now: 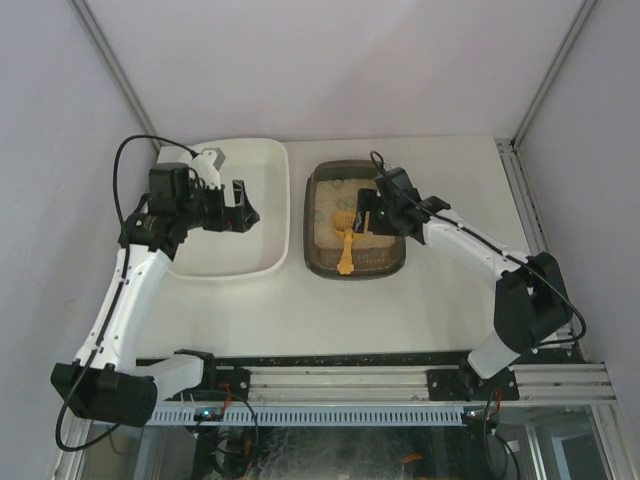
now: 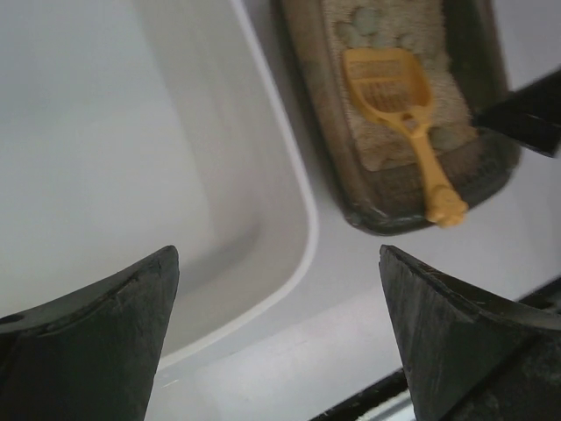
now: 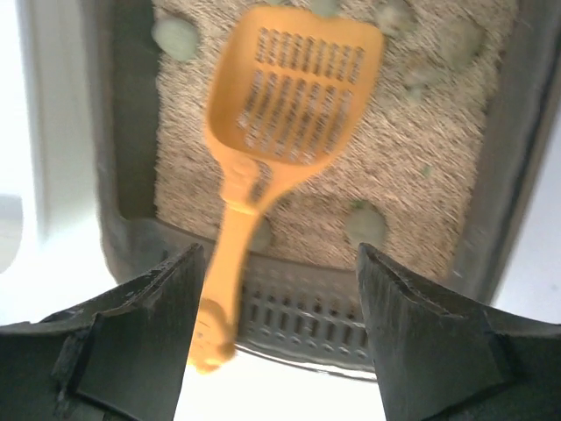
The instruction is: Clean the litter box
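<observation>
The dark brown-grey litter box [image 1: 312, 232] sits mid-table with beige litter in it. An orange slotted scoop [image 1: 345, 240] lies in it, handle resting over the near rim. Several grey-green clumps [image 3: 364, 224] lie on the litter. My right gripper [image 1: 364, 214] hovers open over the box. In the right wrist view the gripper [image 3: 280, 259] is open, and the scoop handle [image 3: 230, 254] lies close to its left finger, not gripped. My left gripper [image 1: 245, 207] is open and empty above the right side of the white tub [image 1: 260, 160]. The left wrist view shows the box [image 2: 320, 123] and the scoop [image 2: 394, 88].
The white tub [image 2: 88, 132] stands just left of the litter box with a narrow gap between them. A metal rail [image 1: 380, 382] runs along the near table edge. Walls and frame posts close in the back and sides. My right gripper's body shows dark in the left wrist view [image 2: 526, 114].
</observation>
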Controlling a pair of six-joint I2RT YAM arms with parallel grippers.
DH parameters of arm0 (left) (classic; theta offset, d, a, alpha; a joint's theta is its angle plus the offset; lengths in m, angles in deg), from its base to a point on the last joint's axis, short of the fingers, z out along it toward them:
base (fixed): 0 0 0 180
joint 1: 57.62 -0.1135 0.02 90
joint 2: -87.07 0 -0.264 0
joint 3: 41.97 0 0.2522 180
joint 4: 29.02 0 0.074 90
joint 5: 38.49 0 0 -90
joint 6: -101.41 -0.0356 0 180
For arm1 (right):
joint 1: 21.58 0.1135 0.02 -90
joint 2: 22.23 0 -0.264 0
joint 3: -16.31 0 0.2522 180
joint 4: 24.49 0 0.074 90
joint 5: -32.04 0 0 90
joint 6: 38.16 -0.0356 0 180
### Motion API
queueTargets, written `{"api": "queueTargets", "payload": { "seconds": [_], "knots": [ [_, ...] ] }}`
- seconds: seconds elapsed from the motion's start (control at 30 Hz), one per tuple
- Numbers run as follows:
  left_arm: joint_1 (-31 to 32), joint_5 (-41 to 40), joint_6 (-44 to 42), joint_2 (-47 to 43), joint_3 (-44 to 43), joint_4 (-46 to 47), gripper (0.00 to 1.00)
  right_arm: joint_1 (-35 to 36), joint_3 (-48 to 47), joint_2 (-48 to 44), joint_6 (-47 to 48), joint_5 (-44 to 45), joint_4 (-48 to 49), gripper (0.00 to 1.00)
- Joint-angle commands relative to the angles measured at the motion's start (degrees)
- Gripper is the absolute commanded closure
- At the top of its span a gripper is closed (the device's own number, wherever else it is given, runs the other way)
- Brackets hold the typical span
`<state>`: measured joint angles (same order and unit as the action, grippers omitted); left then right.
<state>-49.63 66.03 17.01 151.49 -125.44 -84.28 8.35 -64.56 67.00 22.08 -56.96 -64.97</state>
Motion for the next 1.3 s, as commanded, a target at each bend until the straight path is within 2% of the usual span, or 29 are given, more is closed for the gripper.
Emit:
{"api": "queueTargets", "payload": {
  "seconds": [0.0,0.13,0.27,0.43,0.57,0.67,0.83,1.03,1.27],
  "knots": [
    [-0.21,16.88,4.92,3.93,-7.07,-1.87,0.00,2.90,-10.44,3.55,-2.90,1.08,-0.33,0.29],
    [-0.25,20.07,6.15,8.48,-11.74,-3.36,0.00,5.62,-18.52,8.67,-1.41,4.50,-5.87,0.29],
    [-0.19,21.09,8.64,12.57,-12.29,-0.56,0.00,7.26,-25.10,15.45,-1.10,6.39,-12.42,0.33],
    [-0.24,22.39,10.40,19.43,-16.09,1.27,0.00,10.42,-25.33,16.88,1.78,17.14,-17.63,0.33],
    [-0.21,25.63,12.12,24.70,-19.49,1.07,0.00,11.63,-21.29,12.74,1.24,21.91,-19.65,0.33],
    [-0.22,26.72,12.20,26.71,-20.62,2.48,0.00,10.98,-17.13,10.16,0.57,20.34,-17.22,0.33],
    [-0.17,26.92,11.74,28.51,-22.64,5.04,0.00,10.10,-15.28,12.21,-1.56,17.05,-15.60,0.33],
    [-0.19,27.35,9.52,29.84,-24.30,4.45,0.00,9.59,-15.20,15.45,-2.68,10.31,-10.12,0.33],
    [-0.17,26.75,7.69,30.61,-23.72,4.55,0.00,8.40,-16.91,19.80,-3.16,5.37,-8.19,0.33]
  ]
}}
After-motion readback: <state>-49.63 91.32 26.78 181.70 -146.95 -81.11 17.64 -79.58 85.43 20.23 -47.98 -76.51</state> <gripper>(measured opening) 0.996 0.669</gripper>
